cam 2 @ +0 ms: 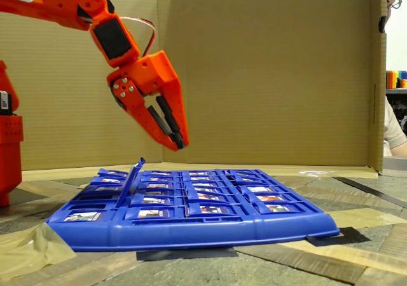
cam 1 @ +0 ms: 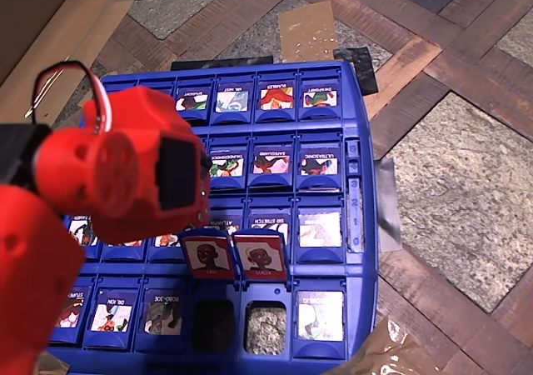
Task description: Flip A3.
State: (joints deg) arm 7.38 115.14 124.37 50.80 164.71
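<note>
A3 (cam 1: pixel 206 253) stands raised on the blue board (cam 1: pixel 360 225), showing its red-framed portrait face in the overhead view, in the bottom row. The LUCIA portrait tile (cam 1: pixel 261 254) stands raised right beside it. In the fixed view the raised tiles (cam 2: pixel 131 180) appear edge-on, leaning, at the board's left part. My gripper (cam 2: pixel 180 144) hangs above them and a little to the right, clear of the board, its fingertips together with nothing between them. The orange arm (cam 1: pixel 125 175) hides the tiles at the board's left middle in the overhead view.
The other tiles lie flat, among them ROBO-JOE (cam 1: pixel 164 315) in the bottom row. A cardboard wall (cam 2: pixel 267 70) stands behind the board. A person (cam 2: pixel 394 130) sits at the right edge. Tape strips (cam 2: pixel 28 248) lie on the floor around the board.
</note>
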